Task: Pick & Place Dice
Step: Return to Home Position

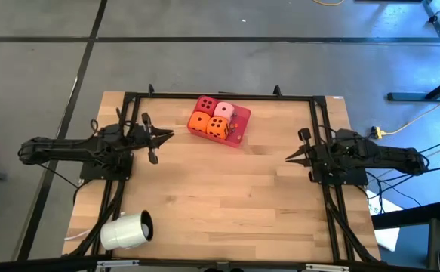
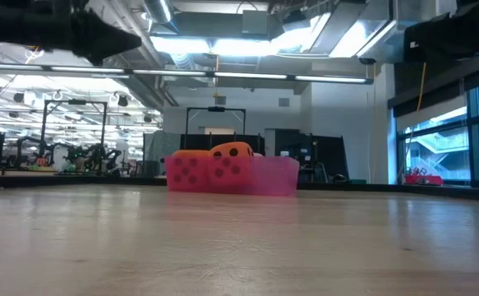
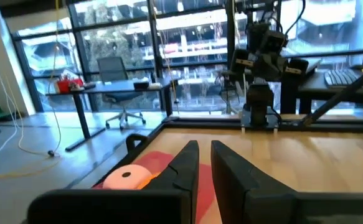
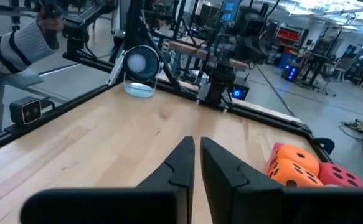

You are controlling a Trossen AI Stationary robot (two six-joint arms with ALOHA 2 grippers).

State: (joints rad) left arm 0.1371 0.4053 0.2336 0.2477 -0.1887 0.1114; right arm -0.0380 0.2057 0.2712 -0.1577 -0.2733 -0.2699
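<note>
Four dice sit side by side in the flat red tray at the table's far middle: a red die, a pale pink die and two orange dice. My left gripper hovers shut, left of the tray, pointing level toward the table's right. My right gripper hovers shut, right of the tray, pointing toward the table's left. Neither holds anything. The left wrist view shows the shut gripper beside the pink die. The right wrist view shows the shut gripper beside an orange die.
A white cup lies on its side near the table's near left corner. A black frame runs along the far edge and both sides. Bare wood lies between the arms. A person's striped sleeve shows beyond the table.
</note>
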